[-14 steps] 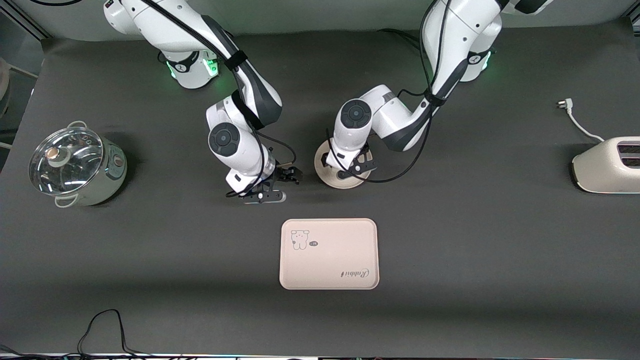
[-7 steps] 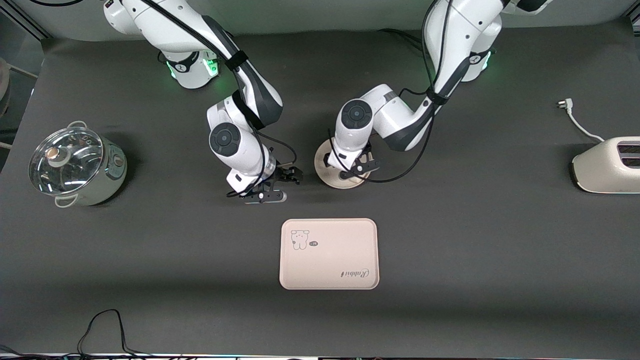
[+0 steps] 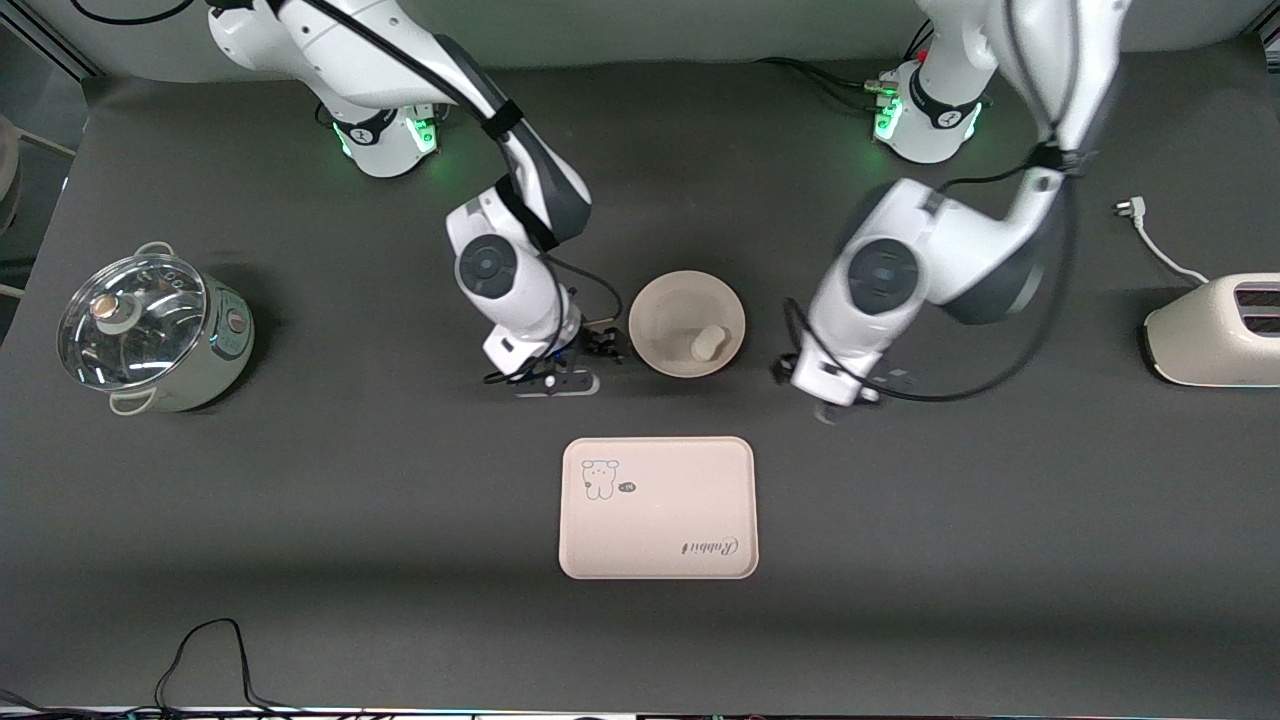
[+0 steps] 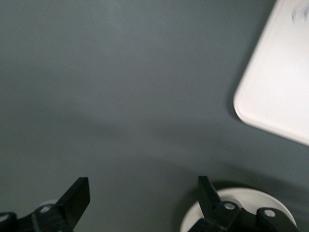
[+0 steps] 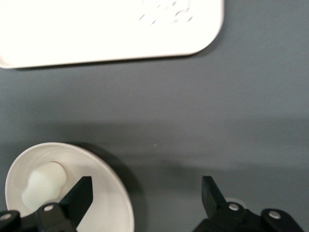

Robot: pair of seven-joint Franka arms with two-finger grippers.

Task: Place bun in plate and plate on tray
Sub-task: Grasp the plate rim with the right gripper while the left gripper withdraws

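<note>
The small off-white bun sits in the round cream plate mid-table. The right gripper, fingers spread, hovers beside it and should pinch the rim squarely for the cream-pink rectangular tray toward the table's front edge. The left gripper, also spread and empty, hangs over bare table.

— Where are the grippers?
— Both sit mid-table, well in from every edge; the right gripper is low, the left gripper beside it.
— Fingers?
— Spread wide on both (nothing held).
</note>
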